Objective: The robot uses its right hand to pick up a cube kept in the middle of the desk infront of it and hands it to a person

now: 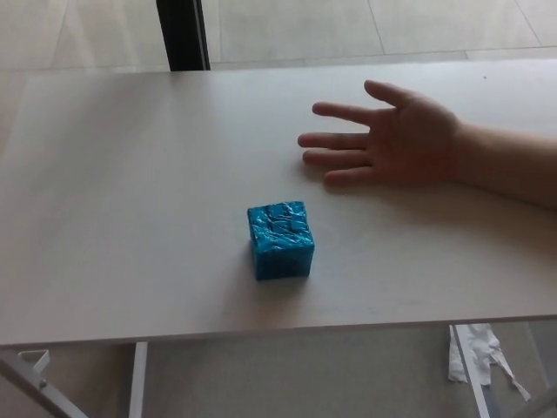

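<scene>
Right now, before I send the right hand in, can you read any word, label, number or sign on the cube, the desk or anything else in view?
None: no text can be read anywhere in the head view.
Blue cube: crinkled wrapping only, no label or number.
White desk: plain surface, no marking.
Person's hand, palm up on the desk: nothing written.
White paper scrap on the floor below: no print legible.

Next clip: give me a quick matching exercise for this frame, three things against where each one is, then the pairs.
Things:
1. cube
2. person's hand
3. desk

Places or states:
A. palm up, fingers spread, reaching in from picture right
B. white surface filling most of the view
C. blue, resting near the desk's front middle

Pairs: 1-C, 2-A, 3-B. Neither robot hand shows.
</scene>
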Available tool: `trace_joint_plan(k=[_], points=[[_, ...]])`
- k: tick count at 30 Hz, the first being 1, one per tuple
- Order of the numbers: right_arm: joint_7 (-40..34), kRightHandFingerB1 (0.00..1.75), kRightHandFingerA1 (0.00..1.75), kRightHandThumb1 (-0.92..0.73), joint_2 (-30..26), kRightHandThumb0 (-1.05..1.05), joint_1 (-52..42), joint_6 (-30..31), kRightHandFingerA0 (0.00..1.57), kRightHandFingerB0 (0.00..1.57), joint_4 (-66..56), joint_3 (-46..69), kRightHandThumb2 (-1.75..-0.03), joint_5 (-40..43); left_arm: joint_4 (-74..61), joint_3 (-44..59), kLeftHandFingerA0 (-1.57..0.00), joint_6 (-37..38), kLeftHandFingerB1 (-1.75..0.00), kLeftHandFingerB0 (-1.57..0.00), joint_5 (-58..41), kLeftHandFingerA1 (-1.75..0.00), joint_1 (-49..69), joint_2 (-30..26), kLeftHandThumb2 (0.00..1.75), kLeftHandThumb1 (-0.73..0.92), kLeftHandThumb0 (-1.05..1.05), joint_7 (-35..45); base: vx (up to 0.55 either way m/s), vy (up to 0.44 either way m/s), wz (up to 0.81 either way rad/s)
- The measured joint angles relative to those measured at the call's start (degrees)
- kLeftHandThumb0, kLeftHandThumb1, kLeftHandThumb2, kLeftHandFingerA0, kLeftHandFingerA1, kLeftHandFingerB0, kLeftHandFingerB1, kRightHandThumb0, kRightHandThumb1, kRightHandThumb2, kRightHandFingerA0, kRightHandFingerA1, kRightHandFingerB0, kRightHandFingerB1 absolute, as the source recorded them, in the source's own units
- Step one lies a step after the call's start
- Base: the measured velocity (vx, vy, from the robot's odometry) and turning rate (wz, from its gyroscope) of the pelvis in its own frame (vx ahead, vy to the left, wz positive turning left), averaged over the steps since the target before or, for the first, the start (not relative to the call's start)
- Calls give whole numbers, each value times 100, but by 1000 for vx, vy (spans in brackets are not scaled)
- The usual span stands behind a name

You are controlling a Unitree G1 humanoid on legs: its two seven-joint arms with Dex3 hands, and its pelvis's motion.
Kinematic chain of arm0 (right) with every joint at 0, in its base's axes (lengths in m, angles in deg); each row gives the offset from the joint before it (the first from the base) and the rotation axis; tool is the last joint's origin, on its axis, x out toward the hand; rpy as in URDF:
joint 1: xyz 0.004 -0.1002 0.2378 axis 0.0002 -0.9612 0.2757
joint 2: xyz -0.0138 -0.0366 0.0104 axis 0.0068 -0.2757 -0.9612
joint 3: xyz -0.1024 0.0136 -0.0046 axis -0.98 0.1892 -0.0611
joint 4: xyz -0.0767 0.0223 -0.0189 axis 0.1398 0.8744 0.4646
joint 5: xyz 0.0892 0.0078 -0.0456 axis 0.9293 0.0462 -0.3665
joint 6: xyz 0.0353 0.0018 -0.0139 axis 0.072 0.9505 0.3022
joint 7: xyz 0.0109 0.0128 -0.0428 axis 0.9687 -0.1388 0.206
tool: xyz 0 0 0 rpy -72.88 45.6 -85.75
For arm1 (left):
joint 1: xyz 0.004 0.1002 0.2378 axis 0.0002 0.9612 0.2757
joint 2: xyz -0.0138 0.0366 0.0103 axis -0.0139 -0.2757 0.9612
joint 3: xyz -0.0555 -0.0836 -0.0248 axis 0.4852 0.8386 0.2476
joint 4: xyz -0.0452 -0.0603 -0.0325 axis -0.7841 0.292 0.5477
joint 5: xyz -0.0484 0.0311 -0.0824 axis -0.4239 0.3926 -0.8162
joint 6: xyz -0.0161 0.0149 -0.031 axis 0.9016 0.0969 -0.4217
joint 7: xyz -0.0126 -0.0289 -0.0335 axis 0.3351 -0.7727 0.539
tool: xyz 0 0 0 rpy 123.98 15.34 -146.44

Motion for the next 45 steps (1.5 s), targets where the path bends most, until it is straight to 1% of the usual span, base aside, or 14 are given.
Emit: trace_joint_plan(k=[2, 5, 7, 14, 15, 17, 18, 20, 28, 29, 35, 36, 38, 45], points=[[-16, 44, 50, -40, 178, -71, 148, 40, 36, 31, -303, -224, -79, -49, 11, -7, -67, -6, -37, -52, 1, -53, 35, 7, 60, 64, -70, 2, 0, 0, 0], [-27, 33, 50, -50, 626, -72, 461, 113, 42, 41, -825, -648, -57, -131, 7, -20, -68, -6, -38, -55, 1, -52, -10, 40, 59, 62, -71, 8, 0, 0, 0], [-26, 44, 57, -41, 954, -75, 659, 168, 42, 34, -1165, -969, -82, -210, 6, -25, -62, -6, -37, -50, 1, -52, -33, 61, 60, 63, -71, 10, 0, 0, 0], [-25, 37, 55, -50, 2100, -77, 1344, 378, 39, 41, -2338, -2365, -56, -670, 11, -38, -73, -7, -37, -52, 1, -55, -37, 96, 60, 63, -71, 19, 0, 0, 0], [-26, 37, 55, -51, 2313, -78, 1463, 419, 37, 40, -2557, -2676, -57, -790, 12, -39, -68, -8, -52, -45, 1, -65, -35, 97, 91, 49, -72, 22, 0, 0, 0], [-25, 37, 55, -51, 2522, -78, 1556, 465, 37, 40, -2809, -3015, -57, -935, 11, -41, -68, -7, -52, -45, 1, -65, -40, 101, 91, 49, -72, 25, 0, 0, 0], [-26, 37, 55, -52, 2640, -79, 1597, 498, 38, 39, -2980, -3226, -57, -1029, 11, -43, -73, -7, -38, -52, 1, -55, -40, 102, 60, 63, -72, 27, 0, 0, 0], [-25, 35, 54, -51, 2821, -77, 1677, 565, 40, 39, -3261, -3588, -57, -1199, 11, -47, -68, -7, -37, -52, 1, -53, -43, 103, 60, 64, -73, 33, 0, 0, 0], [-23, 45, 58, -40, 3171, -78, 1773, 801, 43, 36, -4166, -4723, -85, -1827, 11, -64, -65, -7, -37, -51, 1, -50, -48, 107, 60, 64, -73, 63, 0, 0, 0], [-23, 36, 52, -52, 3198, -78, 1785, 824, 45, 41, -4251, -4894, -58, -1932, 11, -72, -68, -8, -38, -51, 1, -53, -50, 107, 59, 64, -73, 67, 0, 0, 0], [-13, 38, 53, -50, 3274, -75, 1930, 955, 42, 44, -4479, -5635, -56, -2404, 12, -94, -68, -7, -38, -52, 1, -52, -52, 111, 60, 64, -73, 80, 0, 0, 0], [-10, 46, 58, -44, 3274, -83, 1956, 976, 38, 39, -4497, -5744, -86, -2476, 12, -100, -69, -7, -37, -54, 1, -52, -54, 112, 60, 64, -74, 82, 0, 0, 0], [-6, 38, 53, -49, 3271, -77, 2016, 1026, 40, 45, -4512, -5974, -57, -2644, 12, -113, -71, -7, -38, -56, 2, -54, -54, 113, 60, 64, -73, 85, 0, 0, 0], [-3, 37, 51, -52, 3179, -75, 2380, 1197, 37, 45, -4426, -6590, -57, -3239, 10, -163, -69, -7, -37, -51, 1, -50, -58, 116, 60, 65, -77, 99, 0, 0, 0]])
